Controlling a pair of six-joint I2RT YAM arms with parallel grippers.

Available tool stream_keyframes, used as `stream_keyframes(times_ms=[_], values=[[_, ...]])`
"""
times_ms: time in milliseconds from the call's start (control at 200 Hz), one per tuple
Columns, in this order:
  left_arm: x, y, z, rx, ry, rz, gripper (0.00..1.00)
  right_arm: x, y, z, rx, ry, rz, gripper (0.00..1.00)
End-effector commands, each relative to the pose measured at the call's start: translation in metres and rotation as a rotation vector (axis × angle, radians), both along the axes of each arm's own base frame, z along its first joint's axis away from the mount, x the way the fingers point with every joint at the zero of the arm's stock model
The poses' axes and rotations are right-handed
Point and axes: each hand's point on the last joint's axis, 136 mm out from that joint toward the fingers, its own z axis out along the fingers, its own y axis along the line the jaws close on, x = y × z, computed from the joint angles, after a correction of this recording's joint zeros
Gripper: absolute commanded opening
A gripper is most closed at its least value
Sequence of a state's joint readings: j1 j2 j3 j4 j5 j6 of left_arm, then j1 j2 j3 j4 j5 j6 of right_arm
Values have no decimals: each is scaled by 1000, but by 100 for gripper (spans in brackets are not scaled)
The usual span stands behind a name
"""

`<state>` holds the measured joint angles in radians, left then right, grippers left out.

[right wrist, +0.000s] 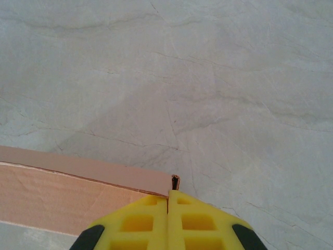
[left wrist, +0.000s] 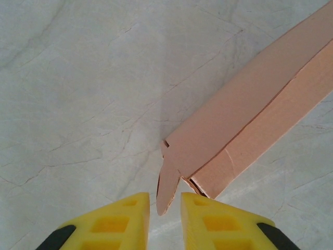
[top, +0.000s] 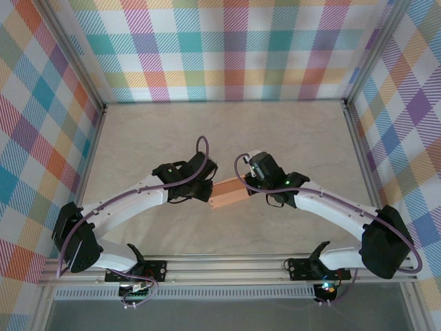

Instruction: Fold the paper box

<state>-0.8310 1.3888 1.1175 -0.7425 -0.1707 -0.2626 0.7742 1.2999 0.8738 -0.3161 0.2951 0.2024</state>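
Paper box, salmon-orange thin card, partly folded into a long, shallow form. It lies about midway between the table's left and right edges, a little nearer the near edge than the far one, and spans the gap between the two claws.

- Left end: in the left wrist view the box runs off toward the upper right. A narrow pointed flap hangs from its near corner, with a torn or creased edge beside it.
- Left claw: released. Its yellow fingers stand apart, and the flap's tip sits in the gap without being pinched.
- Right end: in the right wrist view the box shows as a long band with a darker top strip.
- Right claw: clenched. Its fingers press together on a small card tab at the box's corner, so it is grasping the paper box.
- Table: pale marbled surface with grey veining.
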Motion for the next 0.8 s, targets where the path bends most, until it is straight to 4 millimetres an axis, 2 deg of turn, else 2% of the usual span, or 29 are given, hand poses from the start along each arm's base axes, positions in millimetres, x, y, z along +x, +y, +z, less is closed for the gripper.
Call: stream_keyframes(times_ms=[0,95,180,265,630,795], values=[[6,2,1,9,4,30,20,-7,2,-8,-18,50,11,0],[6,0,1,1,10,32,15,-8,3,-9,-17,55,12,0],[8,1,2,-15,13,59,4,-8,3,-9,-15,57,12,0],[10,2,2,-33,15,84,0,-8,3,-9,-9,57,11,0],[15,-3,2,-145,112,336,0,-10,4,-10,-14,60,14,0],[15,-16,0,-235,161,412,0,-11,4,-12,-22,61,15,0]])
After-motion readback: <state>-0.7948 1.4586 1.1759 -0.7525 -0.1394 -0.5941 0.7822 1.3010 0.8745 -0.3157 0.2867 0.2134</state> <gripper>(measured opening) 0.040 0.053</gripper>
